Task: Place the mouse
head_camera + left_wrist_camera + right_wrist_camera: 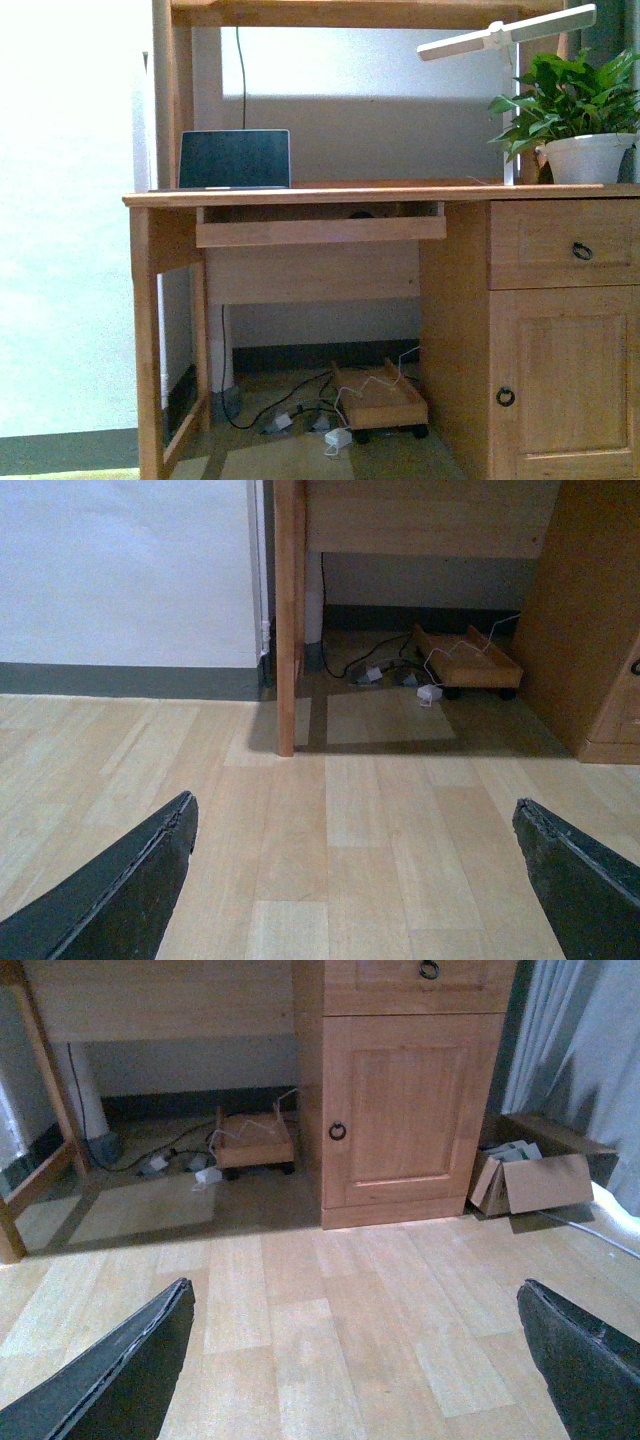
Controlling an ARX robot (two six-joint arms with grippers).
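The mouse does not show clearly in any view. A small dark rounded shape [358,212] sits in the gap above the desk's pull-out tray [320,231]; I cannot tell what it is. My left gripper [355,810] is open and empty, low over the wooden floor in front of the desk's left leg [288,620]. My right gripper [355,1290] is open and empty over the floor in front of the desk's cabinet door [405,1110]. Neither arm shows in the front view.
A wooden desk [300,195] carries an open laptop [234,159], a potted plant [580,120] and a white lamp [505,35]. Under the desk lie a wheeled wooden stand [380,395] and cables. An open cardboard box [530,1175] stands beside the cabinet.
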